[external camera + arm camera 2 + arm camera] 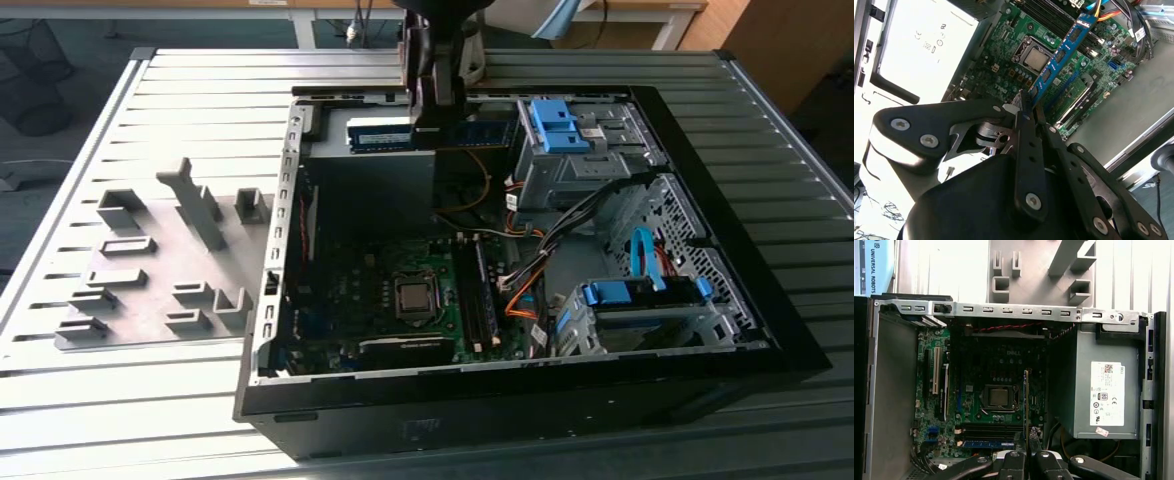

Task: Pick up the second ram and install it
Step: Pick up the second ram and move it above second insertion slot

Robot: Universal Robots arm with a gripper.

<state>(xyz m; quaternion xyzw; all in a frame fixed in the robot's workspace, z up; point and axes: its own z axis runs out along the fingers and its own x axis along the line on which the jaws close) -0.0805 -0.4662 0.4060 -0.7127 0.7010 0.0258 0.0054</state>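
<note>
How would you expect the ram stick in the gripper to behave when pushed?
The second ram looks thin and flat, so probably light and stiff. Its bare chips suggest fragility. Pinched narrowly by the gripper, it might pivot.

Downward pincer (1025,106) clamped on the second ram (1059,55)

A slatted metal table (134,400) — grey floor (94,40) behind, wooden cabinet (801,40) beyond.

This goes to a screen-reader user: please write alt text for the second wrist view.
The hand is shut on the middle of the second ram, a blue stick held out over the green motherboard. The processor sits in its socket on that board.
</note>
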